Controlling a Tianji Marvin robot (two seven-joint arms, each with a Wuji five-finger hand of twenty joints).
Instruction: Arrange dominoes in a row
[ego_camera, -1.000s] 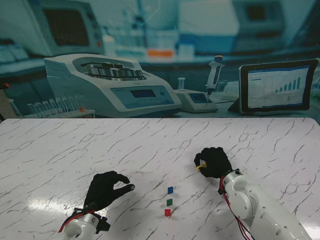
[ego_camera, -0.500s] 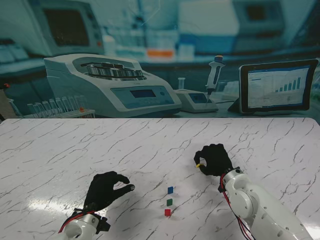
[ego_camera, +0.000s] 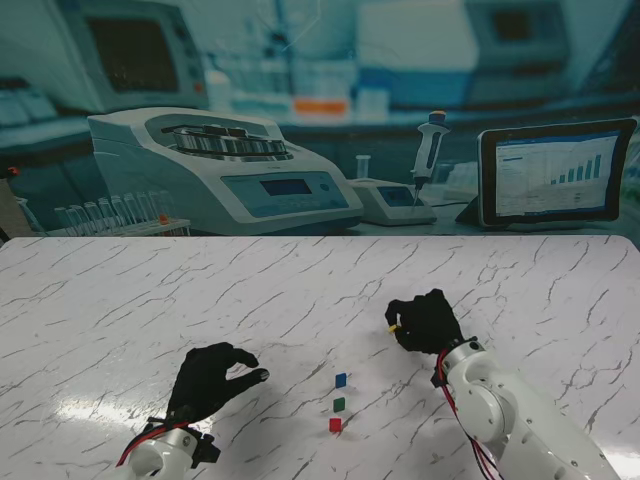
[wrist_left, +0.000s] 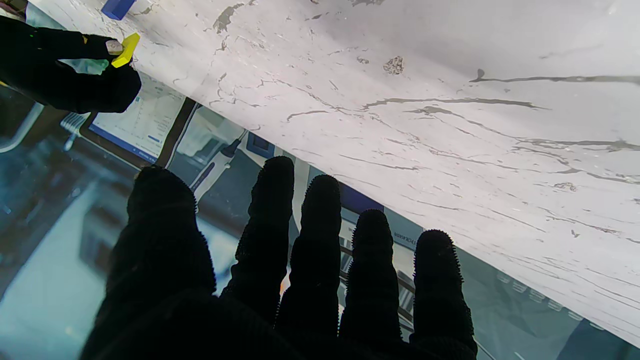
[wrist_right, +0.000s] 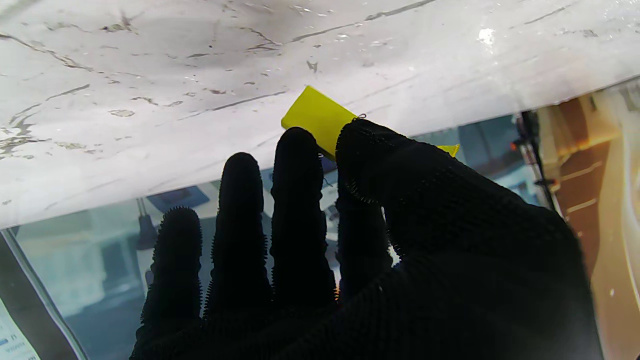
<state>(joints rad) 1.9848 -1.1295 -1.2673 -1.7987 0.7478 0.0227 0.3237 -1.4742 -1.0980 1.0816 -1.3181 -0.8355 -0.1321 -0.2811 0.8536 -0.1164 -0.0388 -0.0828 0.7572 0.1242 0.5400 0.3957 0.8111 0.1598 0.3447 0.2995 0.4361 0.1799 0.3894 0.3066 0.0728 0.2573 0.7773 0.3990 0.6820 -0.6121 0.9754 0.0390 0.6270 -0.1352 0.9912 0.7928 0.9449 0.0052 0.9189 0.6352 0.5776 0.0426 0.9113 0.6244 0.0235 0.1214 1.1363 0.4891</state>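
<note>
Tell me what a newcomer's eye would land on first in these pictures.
The yellow domino pinched in the black-gloved right hand, raised over the white marble table. Next, the short row of blue, green and red dominoes between the arms, with the left hand empty beside it.

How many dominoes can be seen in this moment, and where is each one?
4. The small blue domino, green domino and red domino stand apart in a line on the white marble table; the yellow domino is pinched in the right hand. None seems hidden.
</note>
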